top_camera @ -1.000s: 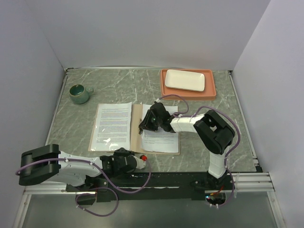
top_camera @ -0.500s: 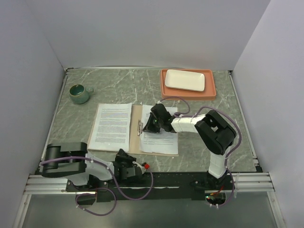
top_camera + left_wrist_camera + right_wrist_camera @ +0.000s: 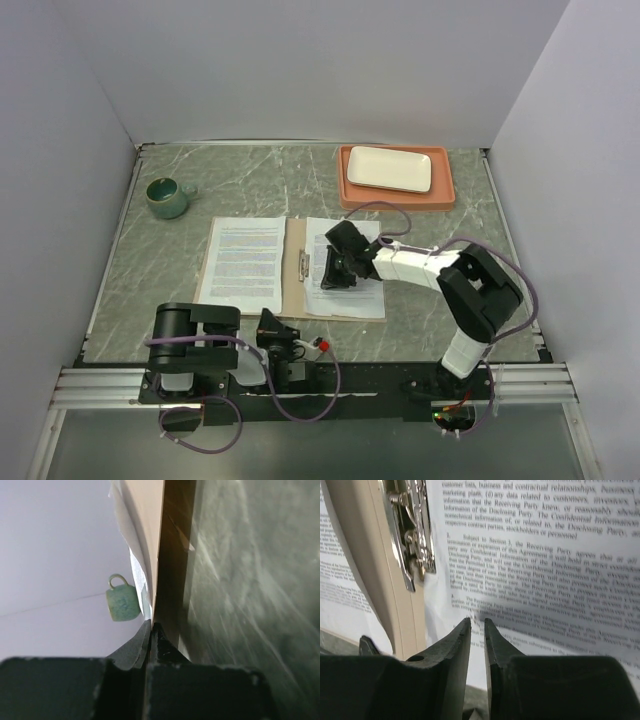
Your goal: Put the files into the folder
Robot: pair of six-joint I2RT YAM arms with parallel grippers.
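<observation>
Left arm has folded back to its base; folder (image 3: 295,285) has slid right with both sheets on it. Left gripper (image 3: 151,629) is closed to a slit, folder's near edge right at its tips, can't tell if pinched. Right gripper (image 3: 477,624) shows a narrow gap with nothing in it, over the right file (image 3: 545,555). Metal clip (image 3: 412,545) sits just left of its fingers, left file (image 3: 246,265) beyond that.
</observation>
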